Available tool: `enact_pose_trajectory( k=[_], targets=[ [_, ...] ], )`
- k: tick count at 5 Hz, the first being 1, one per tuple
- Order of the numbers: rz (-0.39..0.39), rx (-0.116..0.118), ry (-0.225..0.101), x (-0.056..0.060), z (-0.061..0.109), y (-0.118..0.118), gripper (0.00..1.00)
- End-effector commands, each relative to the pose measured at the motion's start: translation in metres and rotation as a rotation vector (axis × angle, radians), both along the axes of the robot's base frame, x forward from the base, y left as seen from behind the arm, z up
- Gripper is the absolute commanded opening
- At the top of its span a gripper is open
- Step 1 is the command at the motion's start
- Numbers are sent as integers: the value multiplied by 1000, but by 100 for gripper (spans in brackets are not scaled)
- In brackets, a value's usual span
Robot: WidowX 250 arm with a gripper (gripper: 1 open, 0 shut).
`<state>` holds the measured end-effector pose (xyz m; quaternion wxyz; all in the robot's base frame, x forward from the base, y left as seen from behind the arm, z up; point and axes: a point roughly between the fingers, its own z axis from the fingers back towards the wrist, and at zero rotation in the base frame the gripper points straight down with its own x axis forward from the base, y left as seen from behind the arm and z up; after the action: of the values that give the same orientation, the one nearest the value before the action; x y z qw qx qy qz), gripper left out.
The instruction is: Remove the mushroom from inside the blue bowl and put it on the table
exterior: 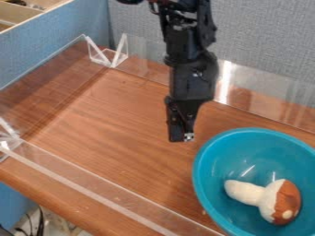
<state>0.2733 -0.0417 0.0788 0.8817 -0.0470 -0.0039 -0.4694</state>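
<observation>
The mushroom [267,196], cream stem and reddish-brown cap, lies on its side inside the blue bowl [222,159] at the lower right of the table [99,115]. My gripper [180,132] hangs pointing down over the wood just left of the bowl's rim, above tabletop level. Its black fingers are pressed together with nothing between them. It is apart from both bowl and mushroom.
Low clear acrylic walls [74,175] edge the tabletop along the front, left and back. A clear bracket [109,51] stands at the back left corner. A blue-grey panel [264,41] rises behind the table.
</observation>
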Motion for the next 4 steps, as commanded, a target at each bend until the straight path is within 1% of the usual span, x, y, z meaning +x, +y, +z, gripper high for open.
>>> enact_pose_trajectory(
  k=[1,2,3,4],
  targets=[
    [-48,-16,-57,3,15,-19,100],
    [-129,-22,-58,0,15,-39,0],
    [-168,-26,-57,1,11,-46,0],
    [-128,-28,-53,4,7,-58,100]
  ],
)
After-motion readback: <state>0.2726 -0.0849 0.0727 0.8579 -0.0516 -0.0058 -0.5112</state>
